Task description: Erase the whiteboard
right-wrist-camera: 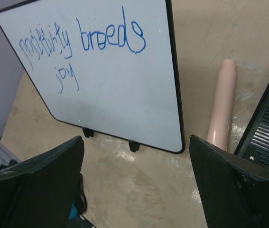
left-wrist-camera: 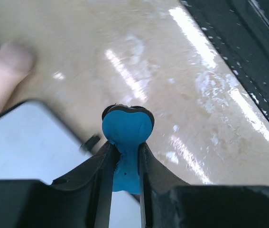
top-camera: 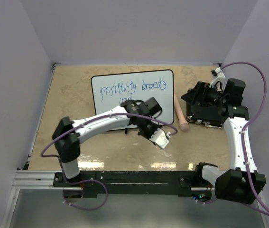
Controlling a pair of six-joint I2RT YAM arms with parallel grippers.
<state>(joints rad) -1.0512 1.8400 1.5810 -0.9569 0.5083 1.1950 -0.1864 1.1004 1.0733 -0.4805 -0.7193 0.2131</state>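
Note:
The whiteboard (top-camera: pixel 139 95) stands upright at the back middle of the table, with blue handwriting (right-wrist-camera: pixel 82 45) across its top half. My left gripper (top-camera: pixel 145 127) sits low at the board's lower right corner (left-wrist-camera: pixel 20 142). It is shut on a blue eraser (left-wrist-camera: pixel 127 130), and the soft blue pad bulges out past the fingertips (left-wrist-camera: pixel 125 147). My right gripper (top-camera: pixel 194 97) hangs open to the right of the board, above a black box, with nothing between its fingers (right-wrist-camera: pixel 136 161). In the right wrist view the whiteboard (right-wrist-camera: pixel 110 85) and its small black feet show, with the board's top right corner cut off.
A pale pink cylinder (top-camera: pixel 181 114) lies just right of the whiteboard, and shows again (right-wrist-camera: pixel 222 104). The black box (top-camera: pixel 205 116) stands beyond it at the right. The black rail (left-wrist-camera: pixel 253 57) runs along the table's near edge. Purple walls close in the table.

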